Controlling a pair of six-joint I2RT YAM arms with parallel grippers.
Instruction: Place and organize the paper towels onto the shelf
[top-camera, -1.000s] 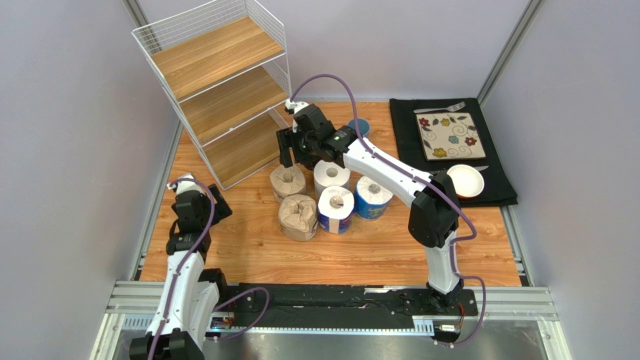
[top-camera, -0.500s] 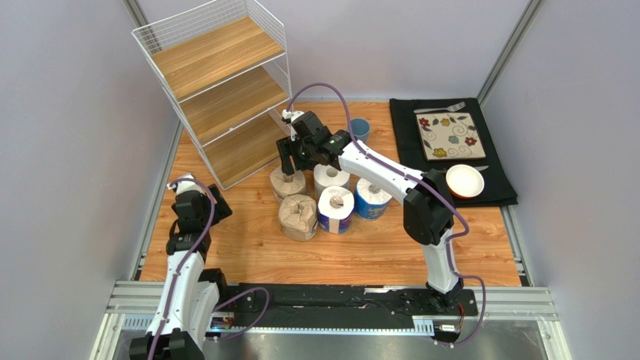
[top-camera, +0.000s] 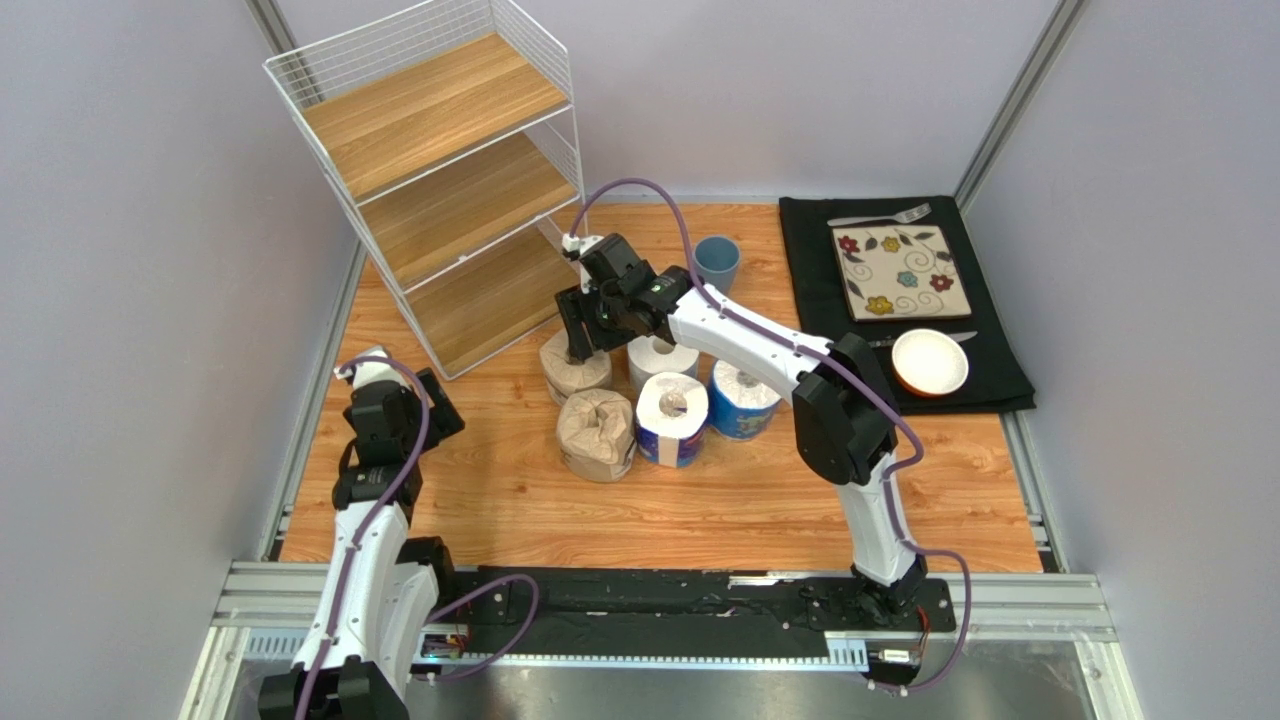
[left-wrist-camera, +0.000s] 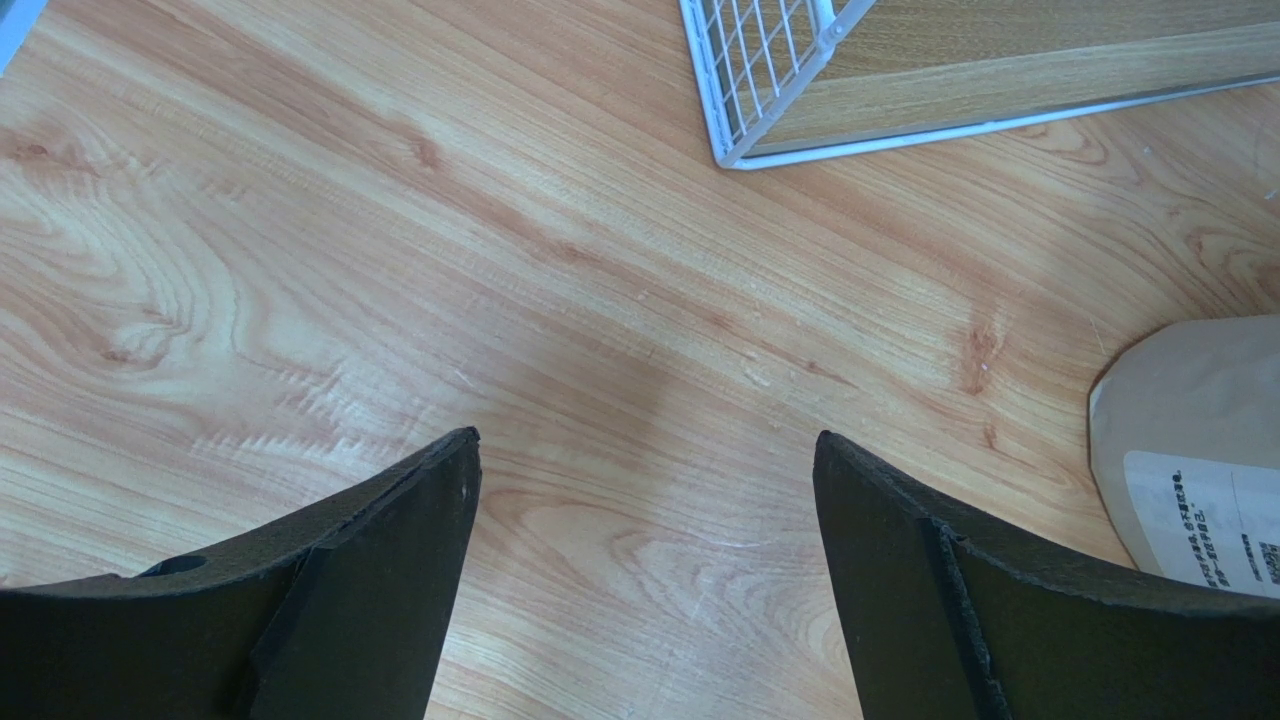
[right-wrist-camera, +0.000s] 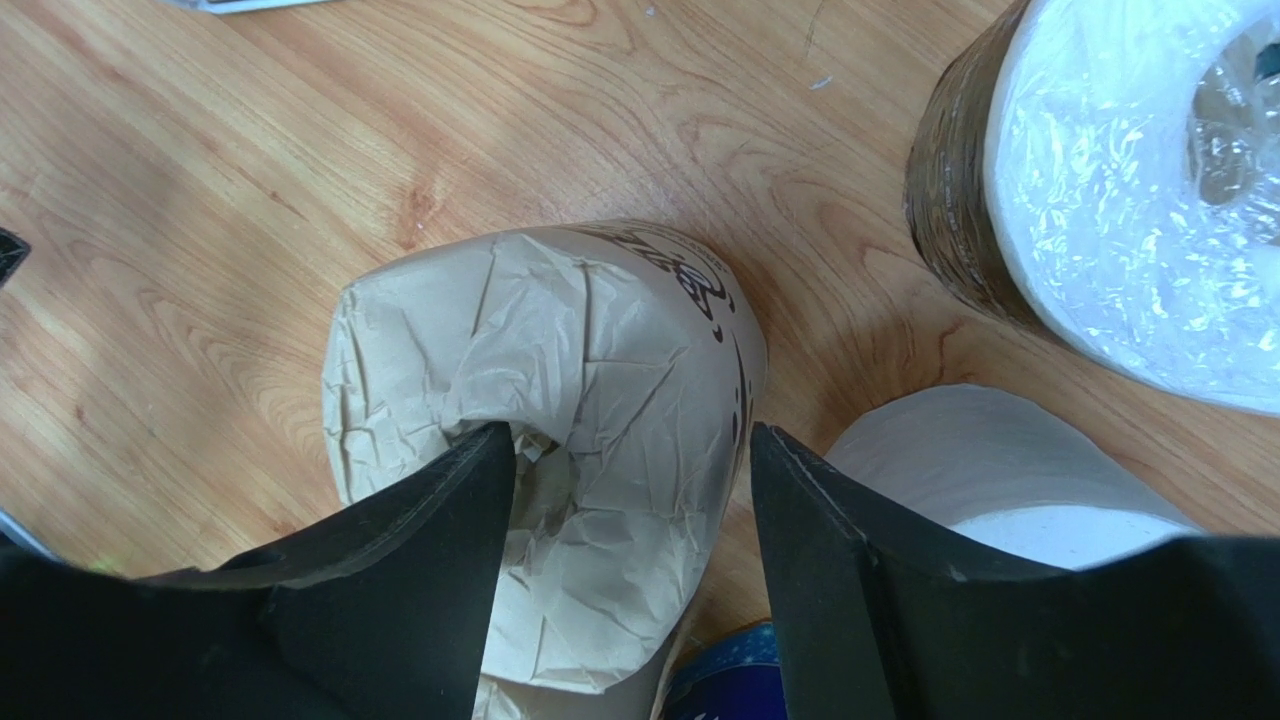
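Top external view shows the table (top-camera: 496, 495) with the shelf (top-camera: 436, 165) standing at its far left corner. Just off the shelf's lowest board the rolls stand clustered on end. A brown roll (top-camera: 568, 368) is nearest the shelf and a second brown roll (top-camera: 597, 435) is on its near side. A white roll (top-camera: 661, 360) is on the side away from the shelf, and two blue-wrapped rolls (top-camera: 672, 420) are farther out. A dark-wrapped roll (right-wrist-camera: 1097, 180) shows only in my right wrist view, close by the first brown roll.

My right claw (right-wrist-camera: 631, 450) is spread over that brown roll, one finger above its crumpled hollow and the other outside its wall. Whether either touches the paper I cannot tell. My left claw (left-wrist-camera: 646, 450) hangs spread near the shelf's near bottom corner, only tabletop between its fingers. A blue cup (top-camera: 717, 263) stands to the shelf's right.
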